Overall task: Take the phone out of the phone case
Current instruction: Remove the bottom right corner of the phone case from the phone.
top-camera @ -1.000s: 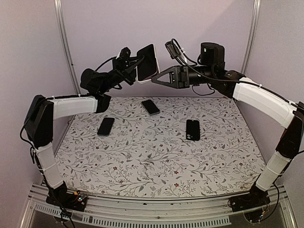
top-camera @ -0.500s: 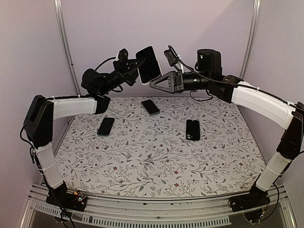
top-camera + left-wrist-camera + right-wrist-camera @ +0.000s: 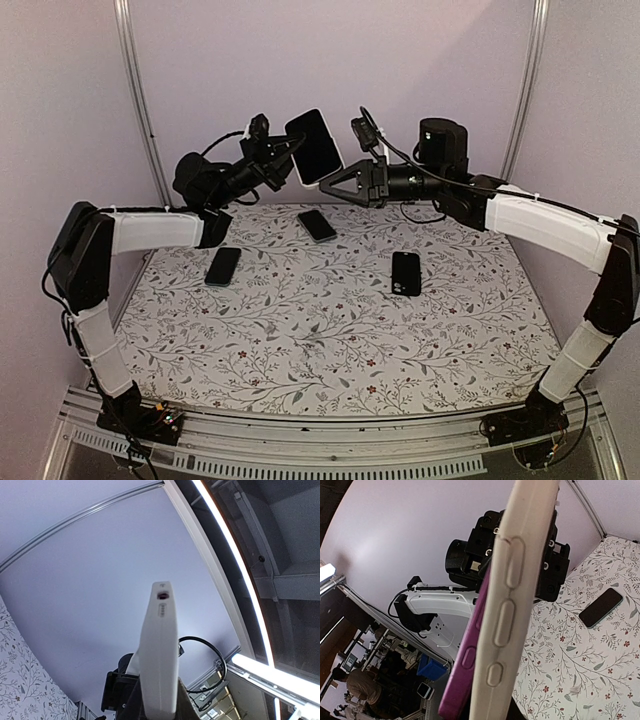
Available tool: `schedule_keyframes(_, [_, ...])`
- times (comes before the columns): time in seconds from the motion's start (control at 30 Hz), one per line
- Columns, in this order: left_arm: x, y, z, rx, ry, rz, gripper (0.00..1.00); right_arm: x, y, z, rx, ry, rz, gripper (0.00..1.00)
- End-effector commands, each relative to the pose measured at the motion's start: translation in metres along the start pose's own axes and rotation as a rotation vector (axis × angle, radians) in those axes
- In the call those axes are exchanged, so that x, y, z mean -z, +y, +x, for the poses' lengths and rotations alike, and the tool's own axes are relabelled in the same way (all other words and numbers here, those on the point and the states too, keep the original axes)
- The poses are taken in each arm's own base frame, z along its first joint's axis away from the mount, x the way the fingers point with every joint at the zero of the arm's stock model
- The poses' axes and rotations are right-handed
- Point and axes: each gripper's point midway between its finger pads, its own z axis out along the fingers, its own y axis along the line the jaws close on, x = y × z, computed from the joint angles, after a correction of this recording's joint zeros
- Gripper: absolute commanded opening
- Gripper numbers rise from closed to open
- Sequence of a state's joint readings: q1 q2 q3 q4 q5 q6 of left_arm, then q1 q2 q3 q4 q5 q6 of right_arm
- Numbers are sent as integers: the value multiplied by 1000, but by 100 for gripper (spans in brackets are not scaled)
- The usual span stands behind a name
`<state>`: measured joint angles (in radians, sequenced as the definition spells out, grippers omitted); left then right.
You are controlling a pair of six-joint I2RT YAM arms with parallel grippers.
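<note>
The phone case [image 3: 505, 605] hung high above the table's [image 3: 330, 340] far edge, left claw [image 3: 287, 158] and right claw [image 3: 336, 180] both clamped on it. Smooth cream shell, raised oval buttons, purple phone [image 3: 465, 680] peeking out.

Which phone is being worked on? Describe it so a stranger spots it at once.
Look above the table's far edge, where the left gripper and right gripper meet in the air. The left gripper holds a phone in a pale case there, dark screen showing. The three other phones lie flat on the table; only this one is lifted.
</note>
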<state>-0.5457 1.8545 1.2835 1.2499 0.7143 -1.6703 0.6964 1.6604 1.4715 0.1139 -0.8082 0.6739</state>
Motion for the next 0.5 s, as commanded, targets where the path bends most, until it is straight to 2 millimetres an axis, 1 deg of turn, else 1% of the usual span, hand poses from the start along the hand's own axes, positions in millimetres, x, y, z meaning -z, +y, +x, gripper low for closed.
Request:
schedule_keyframes(0.0, [-6,-52,97,-65,394,120,0,43,-26,-89,81,-359,155,11])
schedule_keyframes(0.27, [-2,-50,96,-71,389,112,0,58,-30,-91,59,-397,167,16])
schedule_keyframes(0.33, [-1,-49,96,-75,387,107,0,61,-31,-91,53,-401,171,19])
schedule_keyframes(0.47, [1,-51,94,-86,381,105,0,64,-36,-90,31,-405,183,21])
